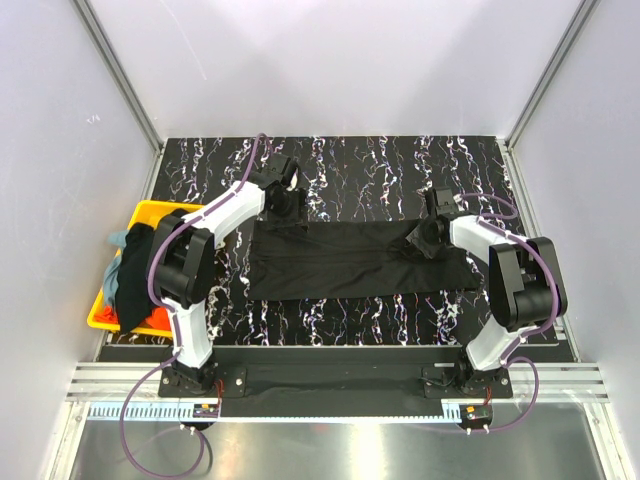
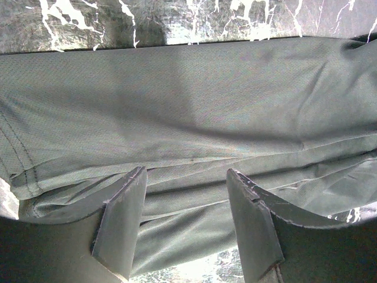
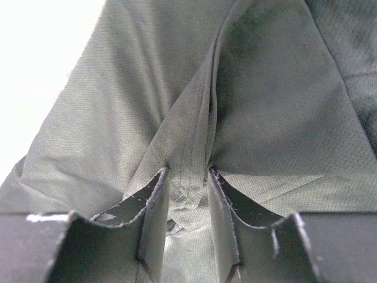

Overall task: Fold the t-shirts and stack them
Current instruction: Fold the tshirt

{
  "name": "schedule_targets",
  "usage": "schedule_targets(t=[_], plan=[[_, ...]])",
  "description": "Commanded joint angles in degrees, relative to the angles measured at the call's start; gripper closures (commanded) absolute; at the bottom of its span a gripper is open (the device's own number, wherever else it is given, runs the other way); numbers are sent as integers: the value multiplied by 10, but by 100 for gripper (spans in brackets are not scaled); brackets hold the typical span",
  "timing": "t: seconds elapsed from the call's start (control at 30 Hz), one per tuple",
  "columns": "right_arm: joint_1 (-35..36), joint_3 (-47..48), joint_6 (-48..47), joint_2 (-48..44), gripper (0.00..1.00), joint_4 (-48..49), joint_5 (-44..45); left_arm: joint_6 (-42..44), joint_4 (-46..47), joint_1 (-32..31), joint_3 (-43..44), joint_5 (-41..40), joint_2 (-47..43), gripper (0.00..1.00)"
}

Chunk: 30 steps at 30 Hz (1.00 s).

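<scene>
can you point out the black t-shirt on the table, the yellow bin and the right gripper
black t-shirt [image 1: 350, 262]: top view, middle of the spread cloth
yellow bin [image 1: 150, 208]: top view, bare far rim
right gripper [image 3: 187, 174]: right wrist view, between fingertips pinching cloth

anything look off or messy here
The black t-shirt is bunched into a ridge at its right end, where the right gripper pinches it. Other shirts sit in a crumpled heap in the yellow bin.

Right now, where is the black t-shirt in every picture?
Top external: black t-shirt spread across the middle.
Left wrist: it fills the view, beyond the open left fingers.
Right wrist: it fills the view, a fold pinched between right fingers.
Shared landmark: marbled table, top and left-wrist views.
</scene>
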Motion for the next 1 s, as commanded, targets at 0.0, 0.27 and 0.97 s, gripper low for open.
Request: schedule_targets(t=[0.0, 0.27, 0.97], plan=[[-2, -7, 31, -19, 62, 15, -14, 7, 5, 3, 3, -3, -3, 38], [-2, -12, 47, -38, 59, 14, -18, 6, 5, 2, -3, -10, 2, 38], [-2, 46, 41, -5, 72, 30, 7, -3, 6, 3, -17, -24, 4, 38]])
